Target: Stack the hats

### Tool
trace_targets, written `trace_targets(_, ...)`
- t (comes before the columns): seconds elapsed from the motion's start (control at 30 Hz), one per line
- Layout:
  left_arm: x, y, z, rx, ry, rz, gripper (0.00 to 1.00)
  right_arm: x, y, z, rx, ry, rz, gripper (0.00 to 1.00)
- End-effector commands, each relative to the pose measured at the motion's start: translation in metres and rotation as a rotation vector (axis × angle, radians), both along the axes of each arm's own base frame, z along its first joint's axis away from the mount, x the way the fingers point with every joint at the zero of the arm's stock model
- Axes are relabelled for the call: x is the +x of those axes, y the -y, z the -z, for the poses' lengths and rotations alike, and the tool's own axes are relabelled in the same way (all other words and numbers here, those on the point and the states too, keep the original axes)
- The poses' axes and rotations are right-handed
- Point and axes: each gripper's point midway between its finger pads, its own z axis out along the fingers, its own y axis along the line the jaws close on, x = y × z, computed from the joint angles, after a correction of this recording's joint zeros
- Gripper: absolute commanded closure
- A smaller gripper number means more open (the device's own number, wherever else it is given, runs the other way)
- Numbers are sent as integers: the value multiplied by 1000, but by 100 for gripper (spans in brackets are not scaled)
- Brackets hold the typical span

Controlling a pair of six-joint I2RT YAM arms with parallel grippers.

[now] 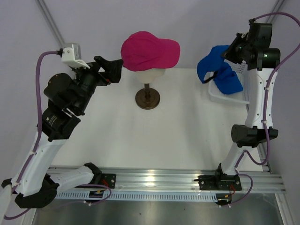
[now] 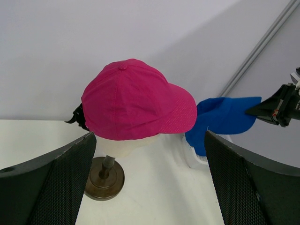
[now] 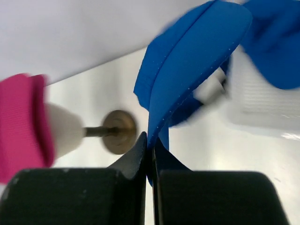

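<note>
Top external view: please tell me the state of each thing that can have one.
pink hat, worn on the mannequin head
blue hat, raised, held by its brim
mannequin head, upright on its stand
white basket, upright on the table
left end effector, open, empty
right end effector, shut on the blue hat's brim

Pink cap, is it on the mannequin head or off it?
On. The pink cap covers the cream mannequin head on its stand.

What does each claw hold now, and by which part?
The right claw pinches the blue cap by its brim edge; the left claw is open, holding nothing.
</note>
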Motion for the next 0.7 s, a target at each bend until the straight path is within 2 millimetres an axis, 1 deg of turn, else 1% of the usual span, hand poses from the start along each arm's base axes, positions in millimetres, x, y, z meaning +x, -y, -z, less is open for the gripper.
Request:
trace_targets(0.0,-3,-5,-7,-13,12,-3,1,-32,79,41,-307,-205,284,100)
trace_targets(0.03,-3,-5,-7,-13,13,-6,0,-34,87,52,-345,-249,295,100)
trace_targets(0.07,-3,-6,-7,-15,14,-8,0,-34,87,60,-343,-273,277,100)
trace_targets(0.1,-3,-5,-7,-15,12,-6,1,-28,82,57,-316,-244,255,100)
trace_targets(0.13,-2,-2,-4,-11,6,3,1,-22,71,47,-279,-198,220,100)
trace_targets(0.17,-3,-2,-7,-16,10,9,0,-14,48,33,-202,-130,126,100)
trace_targets(0.2,-3,-1,-7,-15,7,15,1,0,27,4,-146,3,55,100)
trace_targets(0.23,-2,2,-6,-11,1,24,0,0,3,-28,-86,118,-36,100)
trace_targets(0.27,-2,2,-6,-7,-4,23,1,-7,-33,-58,20,226,-220,100)
trace_targets(0.3,-2,2,-7,-7,-2,24,0,-5,-49,-109,106,412,-285,100)
trace_targets(0.33,-2,1,-8,-8,-1,19,1,-19,-61,-135,161,497,-364,100)
trace_targets(0.37,-3,0,-9,-8,0,19,1,-38,-78,-161,207,583,-490,100)
trace_targets(0.4,-3,-1,-9,-9,2,16,1,-53,-82,-200,245,725,-531,100)
trace_targets(0.43,-4,-1,-9,-10,3,16,1,-62,-79,-212,246,768,-541,100)
trace_targets(0.47,-3,-1,-9,-8,2,14,1,-74,-74,-228,238,815,-512,100)
trace_targets(0.5,-3,-1,-9,-7,2,16,0,-75,-67,-226,243,785,-473,100)
trace_targets(0.53,-3,0,-8,-6,0,16,0,-75,-59,-225,200,788,-435,100)
trace_targets(0.57,-2,0,-7,-5,-2,17,1,-71,-40,-220,169,770,-322,100)
trace_targets(0.6,-2,0,-7,-4,-1,17,1,-63,-27,-189,159,643,-230,100)
trace_targets(0.63,-1,1,-6,0,-3,20,1,-56,-11,-170,79,591,-143,100)
trace_targets(0.67,-1,2,-6,3,-3,21,0,-46,17,-142,14,502,7,100)
